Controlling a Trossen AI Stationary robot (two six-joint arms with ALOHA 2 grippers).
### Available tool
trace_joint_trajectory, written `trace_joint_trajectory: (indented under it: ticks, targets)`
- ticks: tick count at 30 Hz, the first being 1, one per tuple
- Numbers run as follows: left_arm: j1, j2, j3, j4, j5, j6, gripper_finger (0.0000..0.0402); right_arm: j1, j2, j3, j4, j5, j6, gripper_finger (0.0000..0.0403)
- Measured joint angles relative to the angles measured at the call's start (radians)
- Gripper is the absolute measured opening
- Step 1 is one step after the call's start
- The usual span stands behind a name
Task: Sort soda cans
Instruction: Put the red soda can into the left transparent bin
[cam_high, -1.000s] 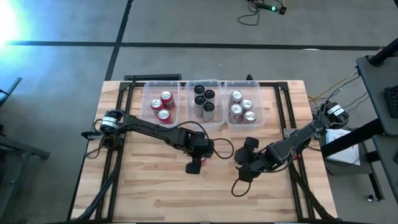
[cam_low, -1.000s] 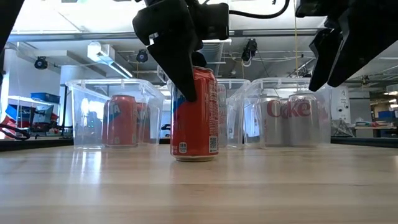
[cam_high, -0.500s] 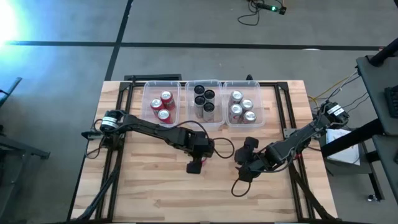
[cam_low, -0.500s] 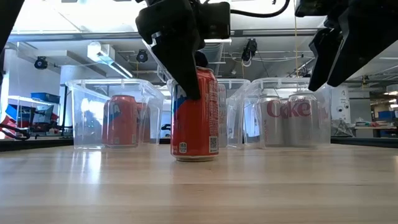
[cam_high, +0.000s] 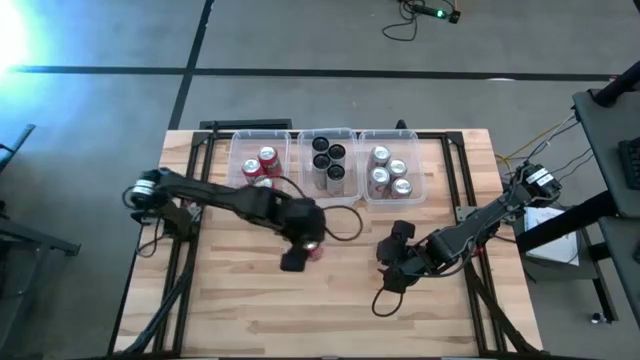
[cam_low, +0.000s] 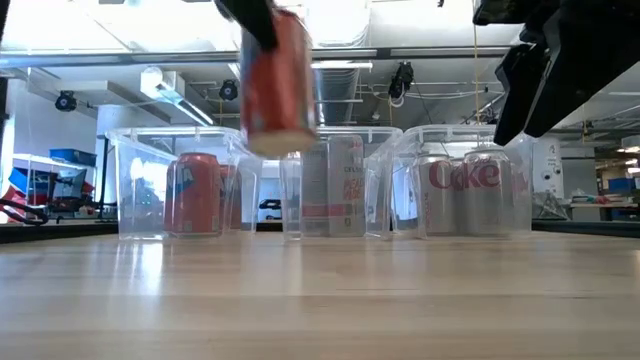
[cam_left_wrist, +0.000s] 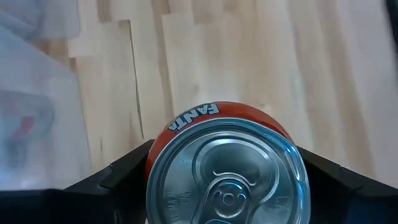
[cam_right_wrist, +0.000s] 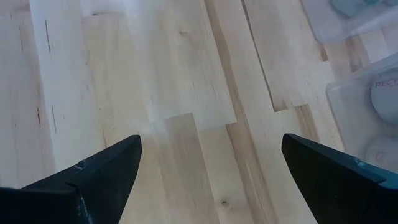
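My left gripper (cam_high: 308, 243) is shut on a red Fanta can (cam_low: 278, 82), lifted well above the table near its middle; the can's silver top shows in the left wrist view (cam_left_wrist: 227, 180). My right gripper (cam_high: 392, 262) is open and empty over the table right of the middle, with bare wood between its fingers (cam_right_wrist: 211, 180). At the far edge, three clear bins hold several cans standing upright: red ones (cam_high: 262, 166) in the left bin, black ones (cam_high: 328, 158) in the middle bin and silver ones (cam_high: 390, 172) in the right bin. My left gripper pinches the red can's side wall just below its rim (cam_left_wrist: 163, 144) between its two fingers (cam_left_wrist: 134, 169), one on each side. The fingers come from above, pointing down. The can hangs about upright, top up, clear of the table.
The three clear bins (cam_low: 140, 190) stand in a row along the table's far edge, open at the top. Bare wooden table (cam_high: 250, 300) lies near and to both sides of the grippers. A dark cable (cam_high: 380, 298) trails under my right arm.
My left gripper has gone up and a little toward the table's left edge with the red can. The can stood on the table before; now it hangs clear of it, about level with the bins' rims.
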Motion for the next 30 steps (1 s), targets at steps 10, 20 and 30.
trace_joint_trajectory:
  ticks: [10,20,30]
  targets:
    - [0.002,-0.317,-0.016,-0.251,-0.138,-0.076,0.0283,-0.003,0.0,0.0,0.02,0.026,-0.041,0.0384]
    - [0.122,-0.544,-0.062,-0.509,-0.463,-0.284,0.0283,-0.002,0.0,0.0,0.069,0.027,-0.041,0.0384]
    - [0.339,-0.629,-0.201,-0.499,-0.409,-0.21,0.0283,-0.002,0.0,0.0,0.103,0.027,-0.034,0.0384]
